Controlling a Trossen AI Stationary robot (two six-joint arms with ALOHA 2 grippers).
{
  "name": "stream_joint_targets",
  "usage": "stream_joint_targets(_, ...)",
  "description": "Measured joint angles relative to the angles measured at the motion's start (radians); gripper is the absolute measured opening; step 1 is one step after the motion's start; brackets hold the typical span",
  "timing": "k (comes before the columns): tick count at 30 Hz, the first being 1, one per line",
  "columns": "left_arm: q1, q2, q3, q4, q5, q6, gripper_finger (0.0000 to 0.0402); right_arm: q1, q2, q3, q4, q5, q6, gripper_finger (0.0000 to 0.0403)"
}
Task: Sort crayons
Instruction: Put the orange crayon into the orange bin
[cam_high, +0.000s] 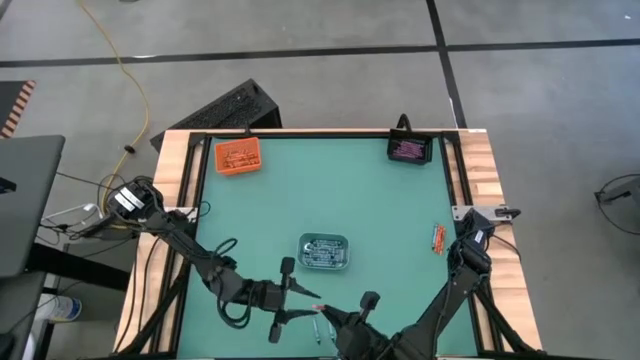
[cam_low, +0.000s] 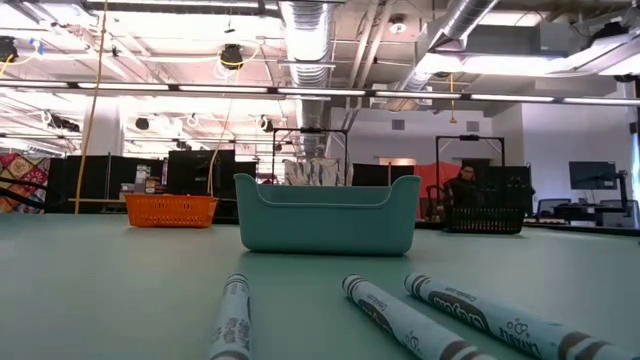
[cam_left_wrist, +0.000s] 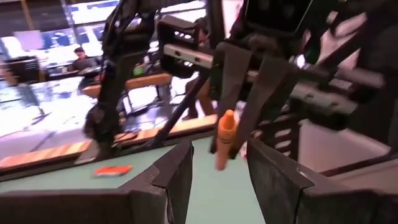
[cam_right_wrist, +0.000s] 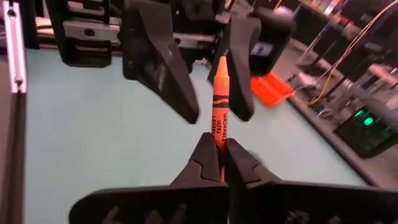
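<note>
From above we see a green table (cam_high: 330, 195) with wooden edges on a grey concrete floor, an orange tray (cam_high: 237, 156) and a black tray (cam_high: 409, 149) at its far corners, a teal tray (cam_high: 324, 251) in the middle, and the left gripper (cam_high: 300, 303) facing the right gripper (cam_high: 325, 313) at the near edge. The low view alone shows 3 grey-blue crayons (cam_low: 400, 322) lying before the teal tray, with a ducted workshop and a seated person (cam_low: 463, 185) beyond. The wrist views show the orange crayon (cam_right_wrist: 219, 115): the right gripper's closed fingers (cam_right_wrist: 206, 158) pinch its lower end, upright, between the left gripper's parted fingers (cam_left_wrist: 179, 168).
</note>
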Motion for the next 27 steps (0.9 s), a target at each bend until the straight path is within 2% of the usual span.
stream_joint_targets(8,0.009,0.000,0.000,0.074,0.081,0.016,0.0141,-0.001,-0.003,0.000,0.040,0.031,-0.068,0.0000)
stream_joint_targets(14,0.009,0.000,0.008,0.103,0.085,0.041,0.0138,-0.006,-0.003,0.000,0.068,0.031,-0.096,0.0000)
stream_joint_targets(17,0.009,0.000,0.014,0.089,0.086,0.041,0.0118,-0.006,-0.003,0.000,0.093,0.032,-0.130,0.0000)
stream_joint_targets(23,0.013,0.000,0.015,0.065,0.119,0.042,0.0051,-0.006,-0.003,0.000,0.135,0.050,-0.187,0.0000)
stream_joint_targets(27,0.013,0.000,0.015,0.060,0.129,0.057,0.0031,-0.005,-0.003,0.000,0.142,0.054,-0.194,0.0000)
